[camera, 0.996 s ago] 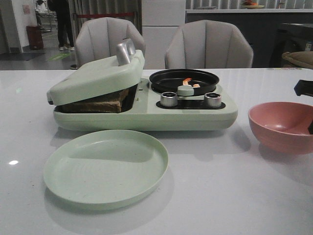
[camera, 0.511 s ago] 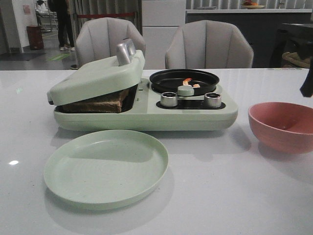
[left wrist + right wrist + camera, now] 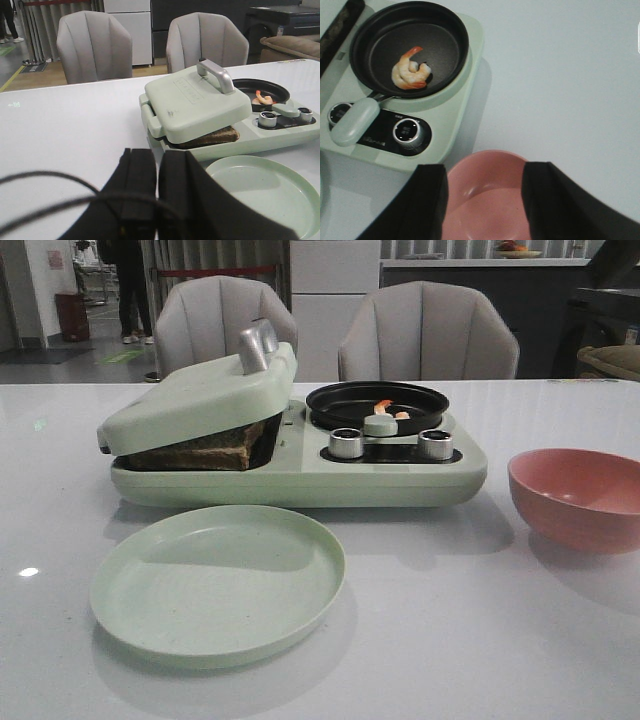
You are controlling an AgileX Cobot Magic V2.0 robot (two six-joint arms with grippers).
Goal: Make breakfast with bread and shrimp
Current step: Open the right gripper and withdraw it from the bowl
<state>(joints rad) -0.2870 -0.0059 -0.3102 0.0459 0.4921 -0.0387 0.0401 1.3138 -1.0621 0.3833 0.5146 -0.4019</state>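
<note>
Right gripper [image 3: 485, 200] is open, jaws spread, holding nothing. It hangs over the pink bowl [image 3: 490, 200], near the bench's right edge. Left gripper [image 3: 157, 195] has its fingers pressed together, empty, well above the bench's left side and facing the cooker.

Shrimp [image 3: 410, 72]: curled orange-pink pieces with whitish parts, glossy, lying in the black round pan [image 3: 407, 47] on the cooker's right half. From the right gripper it lies forward and to the left, beyond the control knobs [image 3: 407, 131] and the pan's pale green handle [image 3: 352, 122]. The curl has no clear long axis, so jaw angle probably matters little. The right arm is clearly nearer the shrimp.

Bread [image 3: 205, 450]: tan slices with dark crust, sandwiched under the tilted mint-green lid [image 3: 195, 395] in the cooker's left bay, one edge showing in the gap. The left arm is nearer. The lid's metal handle [image 3: 216, 75] is the likely grab point.

Mint-green plate [image 3: 218, 580] sits in front of the cooker, toward the bench's front edge: matte, shallow rim, nothing on it. The bowl looks matte plastic, also holding nothing.

My read: the shrimp goes first, by the right arm.
</note>
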